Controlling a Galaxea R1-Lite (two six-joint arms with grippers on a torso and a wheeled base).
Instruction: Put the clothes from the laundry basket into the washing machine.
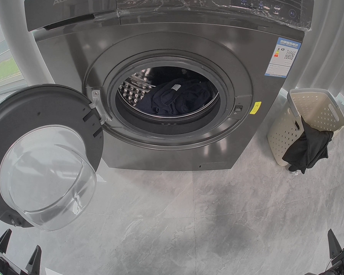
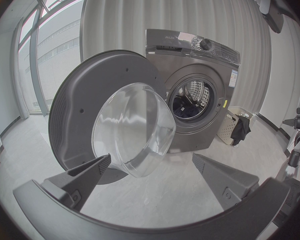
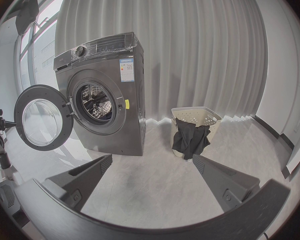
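Observation:
A grey front-loading washing machine (image 1: 172,96) stands ahead with its round door (image 1: 42,157) swung wide to the left. Dark navy clothes (image 1: 176,96) lie inside the drum (image 2: 191,100). To the machine's right stands a cream laundry basket (image 1: 317,111), and a black garment (image 1: 307,148) hangs over its front rim. The same black garment (image 3: 190,139) drapes down the basket (image 3: 196,117) in the right wrist view. My left gripper (image 2: 151,162) is low at the front left, open and holding nothing. My right gripper (image 3: 151,162) is low at the front right, also open, well short of the basket.
Grey tiled floor (image 1: 202,218) lies bare between me and the machine. The open door (image 2: 106,117) juts out into the left side of the floor. White curtains (image 3: 196,50) hang behind the machine and basket, with tall windows (image 2: 50,50) to the left.

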